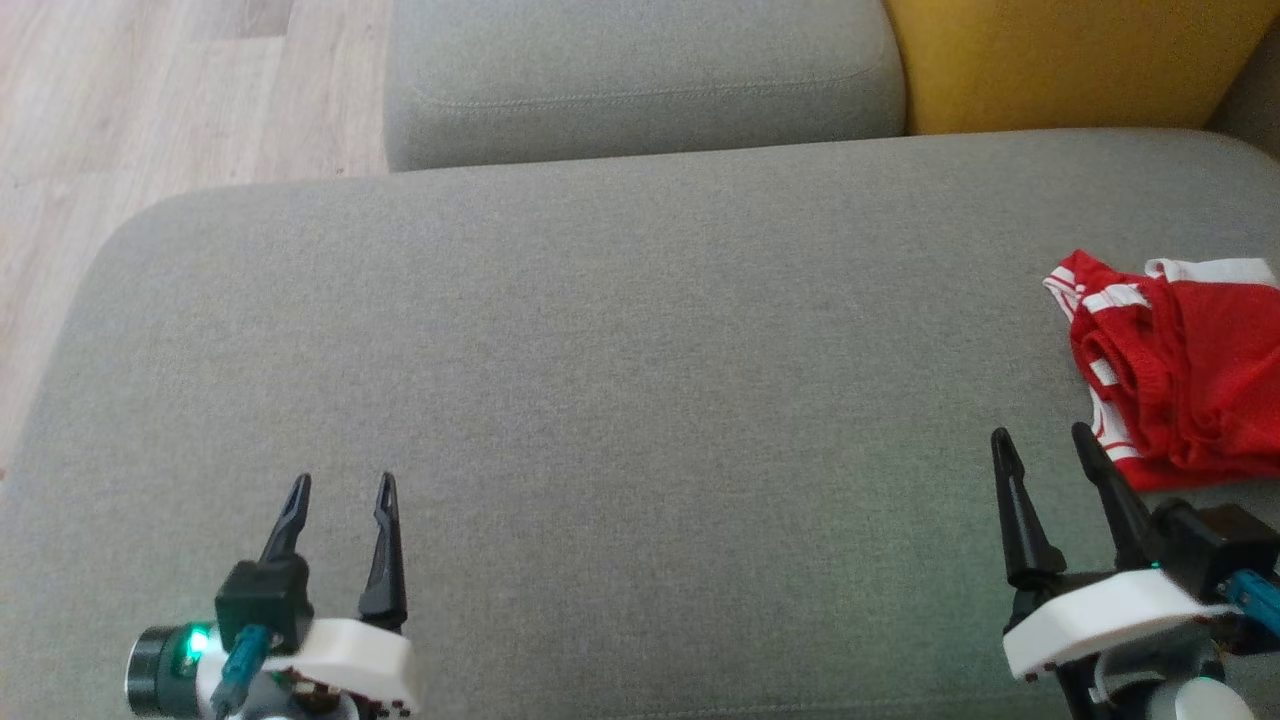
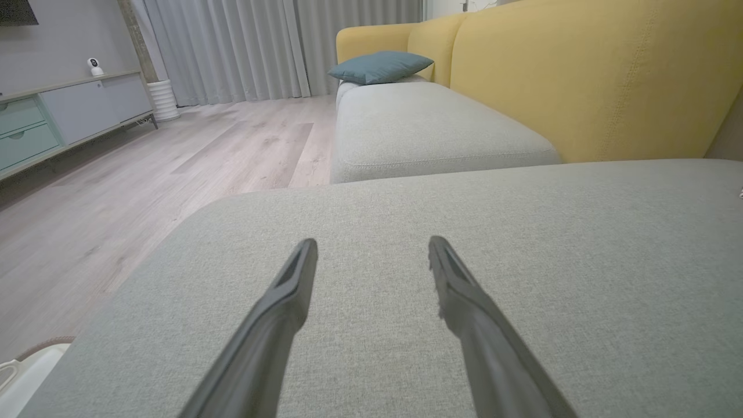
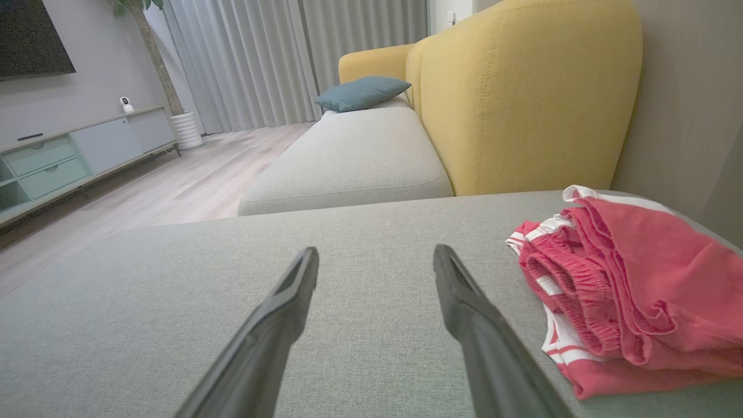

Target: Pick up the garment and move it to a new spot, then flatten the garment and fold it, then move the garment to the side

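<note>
Red garment bunched at right edge, waistband facing left.
My left gripper and right gripper spread empty above grey cushion.

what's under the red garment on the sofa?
The red garment lies bunched directly on the grey seat cushion. Nothing else shows at its edges; its folds cover the patch beneath, so anything small there is hidden.

The garment is red with white stripes and a white band along one edge. The sofa seat is plain grey, and its backrest is mustard yellow. The pillow is teal. The floor is pale wood-grain and the curtains are light grey. The left hand and right hand have black fingers on white bodies.
</note>
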{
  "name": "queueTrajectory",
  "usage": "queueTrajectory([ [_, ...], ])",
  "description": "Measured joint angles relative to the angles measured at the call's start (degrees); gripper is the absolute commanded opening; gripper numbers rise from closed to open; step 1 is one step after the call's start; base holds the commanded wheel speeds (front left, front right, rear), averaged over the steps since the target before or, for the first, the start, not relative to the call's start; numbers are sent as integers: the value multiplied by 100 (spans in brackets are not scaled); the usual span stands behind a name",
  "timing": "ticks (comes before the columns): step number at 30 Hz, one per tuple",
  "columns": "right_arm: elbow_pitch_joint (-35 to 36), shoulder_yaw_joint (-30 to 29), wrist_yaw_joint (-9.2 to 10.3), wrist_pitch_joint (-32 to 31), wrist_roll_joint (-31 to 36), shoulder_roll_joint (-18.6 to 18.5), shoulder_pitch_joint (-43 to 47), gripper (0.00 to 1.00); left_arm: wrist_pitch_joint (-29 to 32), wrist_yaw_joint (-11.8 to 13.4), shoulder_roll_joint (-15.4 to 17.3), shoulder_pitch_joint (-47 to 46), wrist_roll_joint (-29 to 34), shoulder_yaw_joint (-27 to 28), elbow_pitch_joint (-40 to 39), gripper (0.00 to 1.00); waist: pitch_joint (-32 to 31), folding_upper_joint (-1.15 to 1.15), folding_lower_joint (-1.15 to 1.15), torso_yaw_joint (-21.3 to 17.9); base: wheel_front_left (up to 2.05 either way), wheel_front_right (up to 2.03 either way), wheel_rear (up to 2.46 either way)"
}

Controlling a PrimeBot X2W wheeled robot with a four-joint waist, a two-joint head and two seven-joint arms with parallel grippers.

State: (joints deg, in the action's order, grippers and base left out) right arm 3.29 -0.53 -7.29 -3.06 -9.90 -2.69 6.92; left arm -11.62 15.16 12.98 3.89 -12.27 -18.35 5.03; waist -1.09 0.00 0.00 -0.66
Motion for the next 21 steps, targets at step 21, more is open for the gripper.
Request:
queueTrajectory([
  [21, 42, 37, 0, -108, 30, 9, 82, 100, 93, 56, 119, 62, 0, -119, -107, 100, -87, 0, 0, -80, 0, 0, 0],
])
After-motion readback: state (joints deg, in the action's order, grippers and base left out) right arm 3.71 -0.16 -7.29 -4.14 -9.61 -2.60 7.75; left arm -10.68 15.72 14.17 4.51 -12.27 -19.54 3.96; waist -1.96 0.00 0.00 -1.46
